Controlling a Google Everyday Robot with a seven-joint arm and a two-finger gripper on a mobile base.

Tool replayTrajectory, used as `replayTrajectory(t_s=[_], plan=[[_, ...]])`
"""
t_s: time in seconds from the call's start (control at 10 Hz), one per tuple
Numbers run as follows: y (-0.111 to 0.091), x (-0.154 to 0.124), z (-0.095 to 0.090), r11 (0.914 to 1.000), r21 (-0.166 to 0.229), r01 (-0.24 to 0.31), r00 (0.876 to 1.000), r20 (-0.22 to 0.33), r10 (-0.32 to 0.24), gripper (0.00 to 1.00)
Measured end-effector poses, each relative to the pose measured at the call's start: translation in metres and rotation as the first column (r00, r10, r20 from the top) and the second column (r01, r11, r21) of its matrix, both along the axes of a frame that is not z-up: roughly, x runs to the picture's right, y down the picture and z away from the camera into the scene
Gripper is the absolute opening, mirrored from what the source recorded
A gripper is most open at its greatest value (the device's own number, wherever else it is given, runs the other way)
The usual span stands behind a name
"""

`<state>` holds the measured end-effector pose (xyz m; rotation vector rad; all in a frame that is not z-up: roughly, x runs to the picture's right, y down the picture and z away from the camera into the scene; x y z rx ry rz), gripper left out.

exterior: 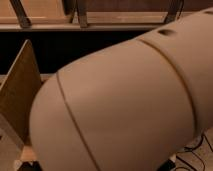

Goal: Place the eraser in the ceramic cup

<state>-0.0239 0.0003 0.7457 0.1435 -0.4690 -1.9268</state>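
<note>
A: The view is almost all robot right now. The arm [125, 105], a big pale rounded casing, sweeps from the lower left up to the upper right corner and fills most of the shot.

B: It does. I can pick out a thin seam [70, 112] curving across the casing on the left, a second one further right, and a small round hole [165, 33] near the top.

A: And the claw?

B: Out of shot, somewhere beyond that casing. I cannot tell how wide it stands or whether it has hold of anything.

A: What about the eraser and the ceramic cup?

B: Both hidden (the casing blocks everything behind it). I cannot tell where either one lies.

A: So what shows around the edges?

B: On the left, a wooden panel [20, 95] stands upright at an angle, its top edge rising to a point. Below it, in the bottom left corner, there is a small patch of the pale bench [9, 152].

A: Along the top?

B: A light wooden ledge [115, 20] runs the width of the view. Dark slanted struts [20, 12] cross it, and there is a dark gap [65, 50] beneath.

A: Bottom right corner?

B: A few dark cables [192, 152] trail over a pale surface, just beside the casing's lower edge.
</note>
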Motion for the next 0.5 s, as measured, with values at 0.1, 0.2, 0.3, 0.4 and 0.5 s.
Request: replayTrajectory(t_s=[0.1,0.2,0.3,0.4,0.5], plan=[[0.014,-0.021,-0.005,0.9988,-0.045,-0.017,0.999,0.045,0.019,0.8],[0.024,-0.032,-0.008,0.9966,-0.077,-0.031,0.997,0.07,0.037,0.8],[0.035,-0.041,-0.01,0.9932,-0.111,-0.035,0.995,0.089,0.045,0.8],[0.045,-0.049,-0.01,0.99,-0.138,-0.029,0.993,0.107,0.044,0.8],[0.055,-0.055,-0.008,0.9864,-0.163,-0.021,0.992,0.121,0.041,0.8]])
